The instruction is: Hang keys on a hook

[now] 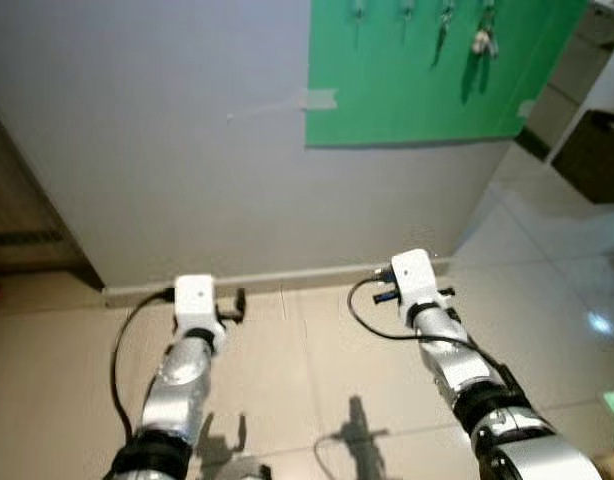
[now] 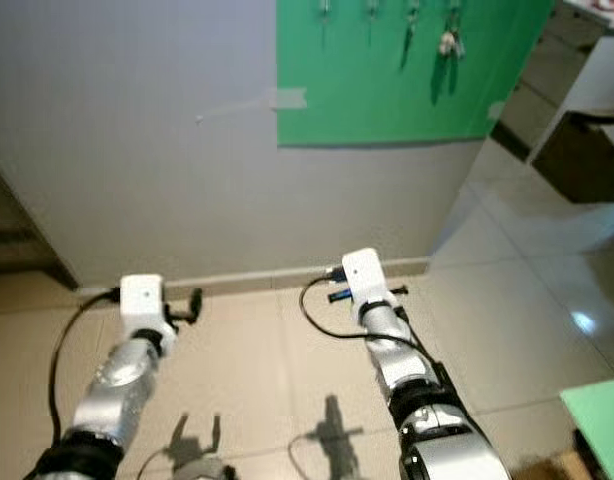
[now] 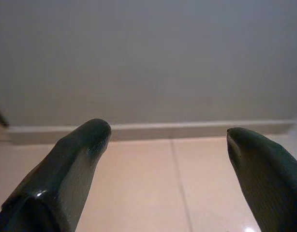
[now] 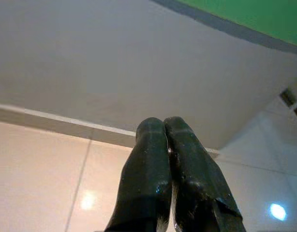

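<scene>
My right pincer [image 4: 165, 126] was pressed together, my left pincer [image 3: 168, 135] apart; the keys [image 1: 484, 40] hung up-right, nearer my right arm.

One green board [image 1: 427, 90] hangs on the grey wall at the upper right of the frame. Along its top edge hang four items; the rightmost is a bunch of keys [image 1: 483, 40], and the other three are too small to identify. Two silver arms reach in from the bottom edge, one left gripper [image 3: 168, 140] and one right gripper [image 4: 164, 126].

Silver arms, white wrist boxes, black cables.
</scene>
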`<state>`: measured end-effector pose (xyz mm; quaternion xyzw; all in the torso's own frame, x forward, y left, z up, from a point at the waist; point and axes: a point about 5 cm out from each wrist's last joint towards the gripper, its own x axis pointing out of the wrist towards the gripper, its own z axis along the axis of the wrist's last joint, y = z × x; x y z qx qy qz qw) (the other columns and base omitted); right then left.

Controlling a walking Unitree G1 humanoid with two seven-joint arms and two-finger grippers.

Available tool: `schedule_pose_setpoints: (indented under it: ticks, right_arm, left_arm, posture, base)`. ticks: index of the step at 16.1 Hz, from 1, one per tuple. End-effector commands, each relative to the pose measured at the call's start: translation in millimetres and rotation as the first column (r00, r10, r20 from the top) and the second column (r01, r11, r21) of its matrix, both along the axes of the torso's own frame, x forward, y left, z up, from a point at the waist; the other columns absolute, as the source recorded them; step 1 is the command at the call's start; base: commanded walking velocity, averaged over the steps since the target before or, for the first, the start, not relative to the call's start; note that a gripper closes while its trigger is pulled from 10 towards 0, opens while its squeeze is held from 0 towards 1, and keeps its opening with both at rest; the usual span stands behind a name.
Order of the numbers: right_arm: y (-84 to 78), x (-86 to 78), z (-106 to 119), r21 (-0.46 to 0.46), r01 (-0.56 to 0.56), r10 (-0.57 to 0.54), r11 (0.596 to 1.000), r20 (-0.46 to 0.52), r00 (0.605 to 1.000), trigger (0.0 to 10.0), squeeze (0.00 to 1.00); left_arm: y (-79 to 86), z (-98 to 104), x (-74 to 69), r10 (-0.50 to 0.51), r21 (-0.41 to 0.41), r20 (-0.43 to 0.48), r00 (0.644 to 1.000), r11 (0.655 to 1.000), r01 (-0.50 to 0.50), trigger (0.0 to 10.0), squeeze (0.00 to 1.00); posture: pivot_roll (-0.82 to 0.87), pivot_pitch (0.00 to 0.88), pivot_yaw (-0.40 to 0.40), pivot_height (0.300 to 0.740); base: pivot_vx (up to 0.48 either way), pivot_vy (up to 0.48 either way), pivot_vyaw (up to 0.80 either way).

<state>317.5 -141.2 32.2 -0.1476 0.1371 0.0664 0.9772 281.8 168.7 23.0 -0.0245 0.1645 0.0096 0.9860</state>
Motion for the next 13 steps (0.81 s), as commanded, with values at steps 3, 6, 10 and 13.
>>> schedule_pose_setpoints:
  ticks: [3,6,10,13]
  right_arm:
    - [-18.9,-10.4,15.3,0.051,0.043,-0.049,0.998,0.125,0.991,0.0,0.0]
    - [-26.0,-34.3,24.9,0.076,0.051,-0.065,0.996,0.195,0.979,0.0,0.0]
    - [-32.2,-44.7,38.4,0.043,0.024,-0.033,0.999,0.226,0.973,0.0,0.0]
    - [-29.4,-39.4,39.5,0.034,0.034,-0.041,0.999,0.224,0.974,0.0,0.0]
  left_arm:
    - [14.1,28.9,-3.1,0.049,-0.013,0.153,0.987,0.999,-0.048,10.0,0.0]
    - [25.6,44.4,-28.7,0.06,-0.011,0.206,0.977,0.998,-0.059,10.0,0.0]
    - [12.9,40.8,-34.1,0.009,-0.015,0.181,0.983,1.0,-0.007,10.0,0.0]
    - [11.2,42.5,-29.5,0.005,0.013,0.172,0.985,1.0,-0.007,10.0,0.0]
  posture:
    - [-0.11,0.0,-0.012,0.723]
    - [-0.11,0.0,-0.004,0.723]
    - [-0.13,0.0,0.003,0.723]
    - [-0.13,0.0,0.008,0.723]
  base:
    - [0.0,0.0,0.0]
    - [0.0,0.0,0.0]
    - [0.0,0.0,0.0]
    - [0.0,0.0,0.0]
